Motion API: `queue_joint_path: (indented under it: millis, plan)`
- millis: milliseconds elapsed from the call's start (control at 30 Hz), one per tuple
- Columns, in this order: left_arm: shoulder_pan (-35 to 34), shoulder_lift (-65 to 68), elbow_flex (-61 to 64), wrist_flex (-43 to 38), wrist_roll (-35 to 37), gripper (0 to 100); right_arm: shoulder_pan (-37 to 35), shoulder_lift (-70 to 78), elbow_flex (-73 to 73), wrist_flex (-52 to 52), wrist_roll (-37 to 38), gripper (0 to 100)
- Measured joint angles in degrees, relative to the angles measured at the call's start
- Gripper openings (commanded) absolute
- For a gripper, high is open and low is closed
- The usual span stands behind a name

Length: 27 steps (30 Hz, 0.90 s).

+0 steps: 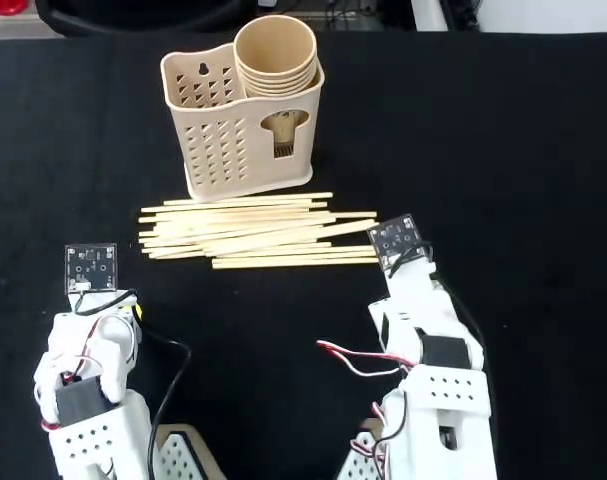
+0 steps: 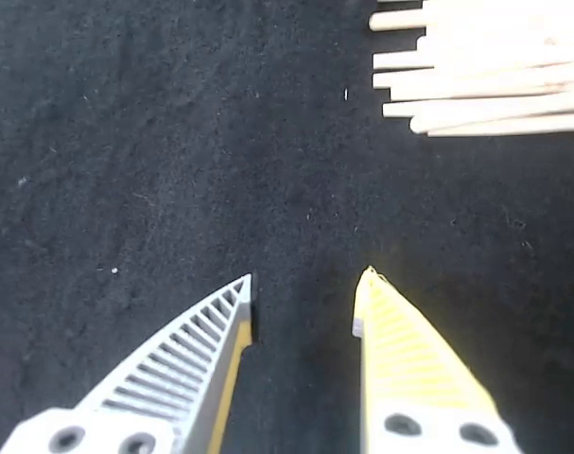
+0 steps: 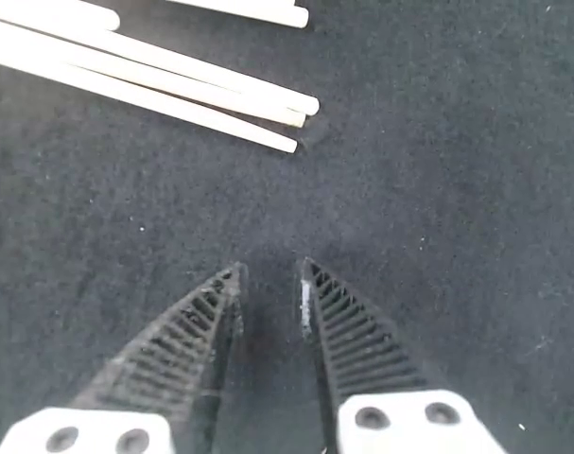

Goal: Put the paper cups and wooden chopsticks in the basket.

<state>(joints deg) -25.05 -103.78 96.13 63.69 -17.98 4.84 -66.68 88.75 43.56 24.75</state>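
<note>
Left tool [image 2: 307, 277]: jaws apart over open black counter [image 1: 523, 150]; wooden chopsticks [image 1: 258, 232] lie ahead, rightward. Right tool [image 3: 269, 267]: jaws narrowly apart, chopstick ends just ahead. Beyond the pile stands the basket [image 1: 223, 150], stacked paper cups [image 1: 275, 50] in one compartment.

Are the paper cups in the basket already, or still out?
In. The stacked paper cups stand upright in one compartment of the basket; the wooden chopsticks lie outside it.
</note>
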Motion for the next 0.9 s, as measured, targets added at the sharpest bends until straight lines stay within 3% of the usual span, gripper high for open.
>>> queue_joint_path:
  millis: [400, 500, 733, 900]
  plan:
    - [0.0, 0.0, 0.0, 1.0, 0.0, 18, -0.8, 0.0, 0.0, 0.0, 0.2, 9.8]
    - [0.0, 0.0, 0.0, 1.0, 0.0, 18, -5.9, 0.0, -1.6, 4.6, 2.8, 9.8]
    - [-0.4, 0.0, 0.0, 1.0, 0.0, 18, -17.5, 0.0, -21.2, 22.5, 11.2, 11.3]
    - [-0.4, 0.0, 0.0, 2.3, -0.2, 18, -24.0, 3.3, -26.0, 21.5, 15.4, 16.0]
